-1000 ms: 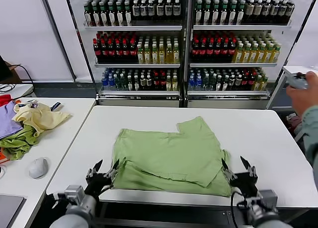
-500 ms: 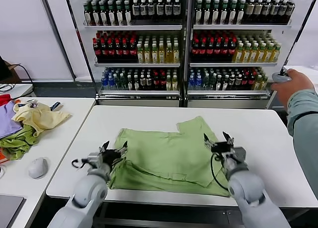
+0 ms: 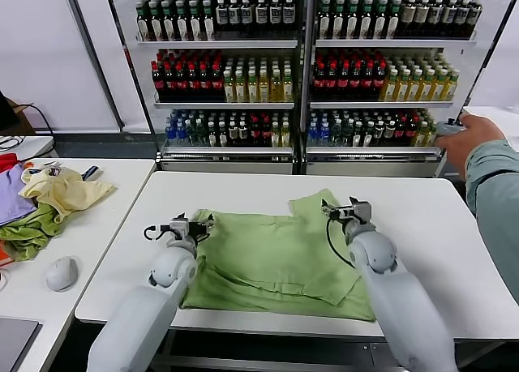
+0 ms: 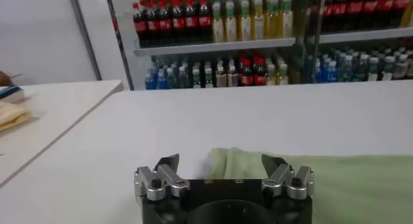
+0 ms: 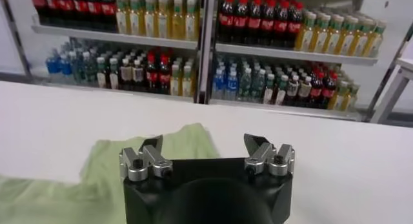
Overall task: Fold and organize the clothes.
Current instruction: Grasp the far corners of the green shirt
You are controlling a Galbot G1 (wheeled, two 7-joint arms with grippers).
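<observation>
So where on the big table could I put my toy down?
The table is bare right of the shirt, out to its right edge. Bare strips also run behind the shirt and along its left. The middle is crowded: the left tool and right tool hover open at the shirt's far corners.

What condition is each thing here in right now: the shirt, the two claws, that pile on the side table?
T-shirt: partly folded, flat on table, unheld.
Left tool: open, over the shirt's far left corner.
Right tool: open, over the shirt's far right corner.
Heap: crumpled, unfolded, on the side table.
</observation>
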